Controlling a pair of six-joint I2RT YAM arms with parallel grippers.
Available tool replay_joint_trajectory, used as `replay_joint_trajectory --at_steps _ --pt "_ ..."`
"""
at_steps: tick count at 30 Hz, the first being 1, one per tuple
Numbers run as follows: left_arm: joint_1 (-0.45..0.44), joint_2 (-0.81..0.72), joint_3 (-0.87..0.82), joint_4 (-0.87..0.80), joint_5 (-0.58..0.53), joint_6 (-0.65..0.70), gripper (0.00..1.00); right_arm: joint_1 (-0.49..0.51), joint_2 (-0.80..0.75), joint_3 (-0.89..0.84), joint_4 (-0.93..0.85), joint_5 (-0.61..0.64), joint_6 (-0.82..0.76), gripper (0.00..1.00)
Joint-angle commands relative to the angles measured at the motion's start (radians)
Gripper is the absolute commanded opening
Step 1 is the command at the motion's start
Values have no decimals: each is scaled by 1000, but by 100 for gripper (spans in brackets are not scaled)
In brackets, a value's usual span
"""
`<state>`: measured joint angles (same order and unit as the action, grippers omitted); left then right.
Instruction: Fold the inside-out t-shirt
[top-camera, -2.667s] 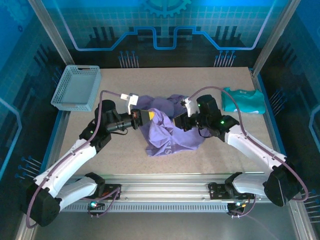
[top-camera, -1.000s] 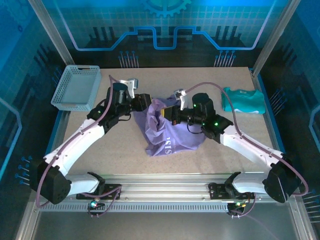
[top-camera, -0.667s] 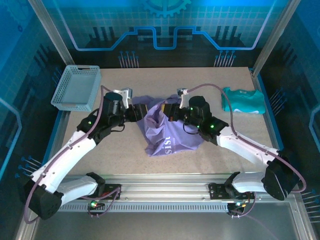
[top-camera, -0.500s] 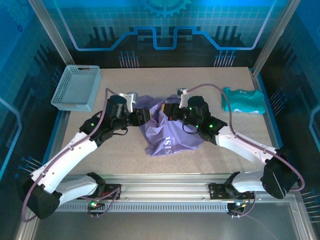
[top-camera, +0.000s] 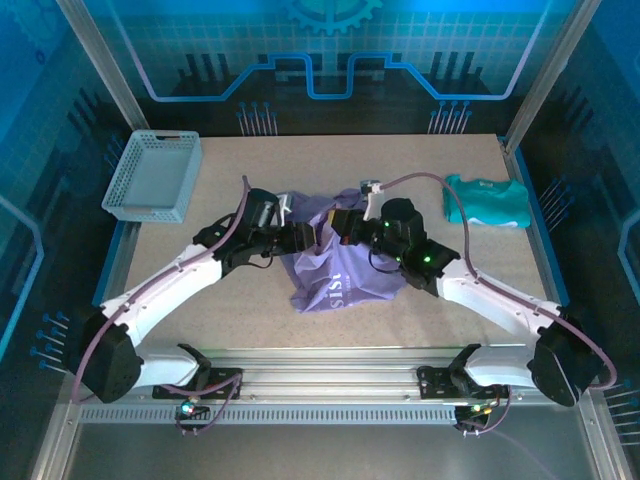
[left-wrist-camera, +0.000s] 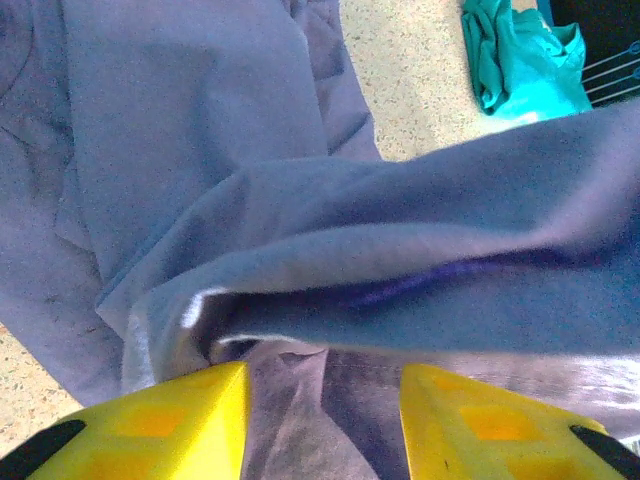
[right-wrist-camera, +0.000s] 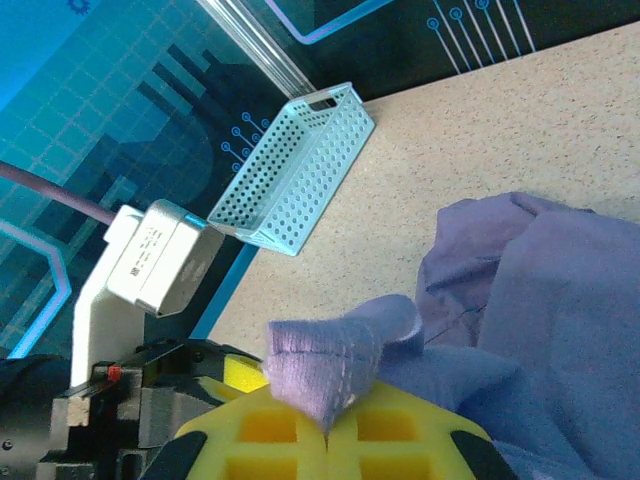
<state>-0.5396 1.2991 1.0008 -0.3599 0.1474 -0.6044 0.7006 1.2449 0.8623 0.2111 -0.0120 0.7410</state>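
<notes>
Shirt (top-camera: 340, 280): purple, bunched up mid-table (top-camera: 450, 160), pale lettering showing on the near part. R gripper (right-wrist-camera: 330, 428): clenched on a small fold of shirt, the fold sticking up past the yellow fingers. L gripper (left-wrist-camera: 320, 415): jaws apart, cloth lying in the gap and draped ahead of it, not pinched. Top view: both grippers over shirt's far part, tips close together. Basket (top-camera: 152, 177) at far left and teal garment (top-camera: 487, 203) at far right, both well apart from shirt.
</notes>
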Motion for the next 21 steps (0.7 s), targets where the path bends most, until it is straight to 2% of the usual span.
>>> replay_joint_trajectory --at_steps 1,9,14,16,19,21 --pt "8 26 -7 27 20 -20 44 13 -27 -12 46 27 -18 0" --pt "15 121 19 88 50 -23 45 33 -33 -47 127 12 -23 0" --pt "14 177 35 101 65 -14 40 51 -36 -55 160 3 -49 0" --pt "14 194 45 108 72 -7 33 58 -33 -58 174 -6 -61 0" --pt "20 192 44 146 100 -1 12 62 -45 -54 124 21 -86 0" --pt "26 162 26 193 129 8 3 59 -70 -49 40 76 -107 0"
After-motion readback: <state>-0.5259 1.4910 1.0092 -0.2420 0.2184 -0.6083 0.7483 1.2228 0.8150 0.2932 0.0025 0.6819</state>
